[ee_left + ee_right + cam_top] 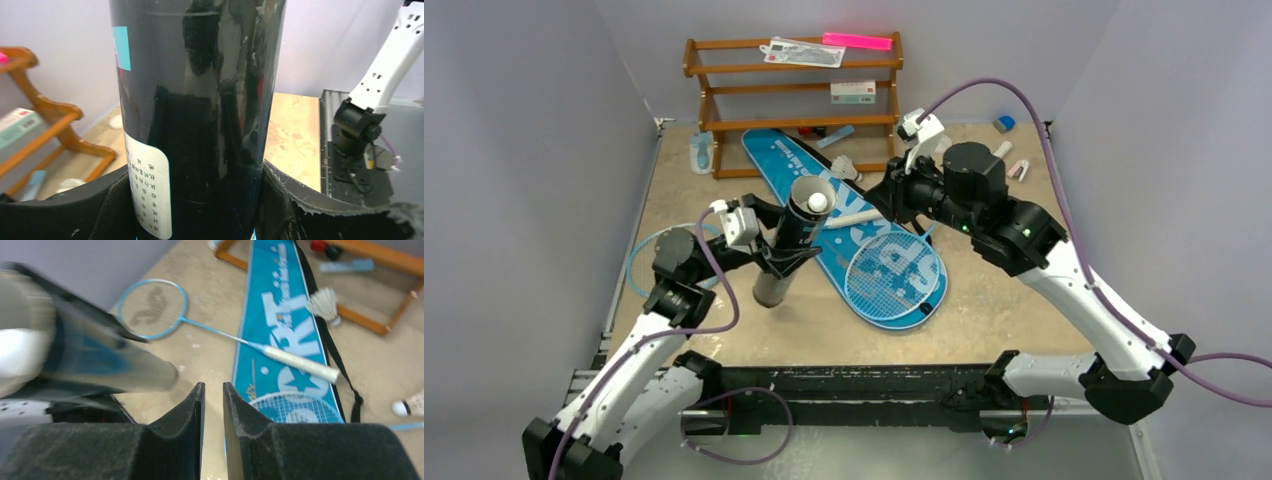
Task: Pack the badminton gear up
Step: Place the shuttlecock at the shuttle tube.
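**Gripping the black tube, one shuttlecock showing in its mouth**

The left pincer (786, 258) is clamped round the middle of the black tube (800, 225). Its padded fingers (115, 210) press on either side of the glossy wall, close to a white label of small print. The tube stands nearly upright, open end up, leaning a little toward the right arm. In that mouth sits the white rounded end of a shuttlecock (819, 203); whether more lie beneath it cannot be told.

The right pincer (213, 395) hangs just beside the tube's mouth, its jaws a narrow slit apart with nothing between them. That arm reaches in from the right with its wrist turned toward the tube. The left arm comes up from its base and meets the tube from the left.

Behind and to the right of the tube the blue bag (836, 262) lies flat, lettered in white. A light-blue racket head (894, 272) rests on the bag's wide end. The second racket (152, 307) has its head on the table (1004, 300) left of the tube and its white handle across the bag. A loose shuttlecock (845, 167) lies by the bag's long edge beyond the tube, near the wooden rack (794, 100).
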### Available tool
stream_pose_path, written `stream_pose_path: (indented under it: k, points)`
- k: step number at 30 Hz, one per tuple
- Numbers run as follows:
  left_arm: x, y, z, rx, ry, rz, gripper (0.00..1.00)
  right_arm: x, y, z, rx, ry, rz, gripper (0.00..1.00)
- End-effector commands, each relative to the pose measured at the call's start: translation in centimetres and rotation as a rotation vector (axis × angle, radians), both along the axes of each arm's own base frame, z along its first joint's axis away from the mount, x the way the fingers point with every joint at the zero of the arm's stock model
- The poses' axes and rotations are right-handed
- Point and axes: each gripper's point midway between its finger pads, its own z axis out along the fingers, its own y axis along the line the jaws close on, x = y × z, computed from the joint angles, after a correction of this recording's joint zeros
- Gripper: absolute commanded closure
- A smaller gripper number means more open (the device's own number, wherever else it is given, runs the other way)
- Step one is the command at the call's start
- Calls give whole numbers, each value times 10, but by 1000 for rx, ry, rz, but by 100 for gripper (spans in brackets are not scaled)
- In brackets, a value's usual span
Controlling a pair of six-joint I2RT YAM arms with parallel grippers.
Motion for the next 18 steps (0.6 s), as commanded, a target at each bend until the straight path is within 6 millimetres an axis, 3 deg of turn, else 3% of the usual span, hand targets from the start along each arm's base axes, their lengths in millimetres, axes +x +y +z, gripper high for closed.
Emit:
stream_pose_path:
  k: [1,5,11,16,18]
  points:
    - [5,20,-17,186,7,123,70,43,-19,-45,-47,89,-192,79]
    - [5,26,-26,284,-3,133,70,76,-26,-85,8,247,-243,80]
    - [1,29,-45,380,-85,103,70,146,-66,-140,62,356,-431,77]
    - [-4,30,-58,404,-123,77,70,188,-61,-184,49,333,-436,57]
    - [-5,29,-58,391,-149,75,70,204,-56,-196,49,349,-438,54]
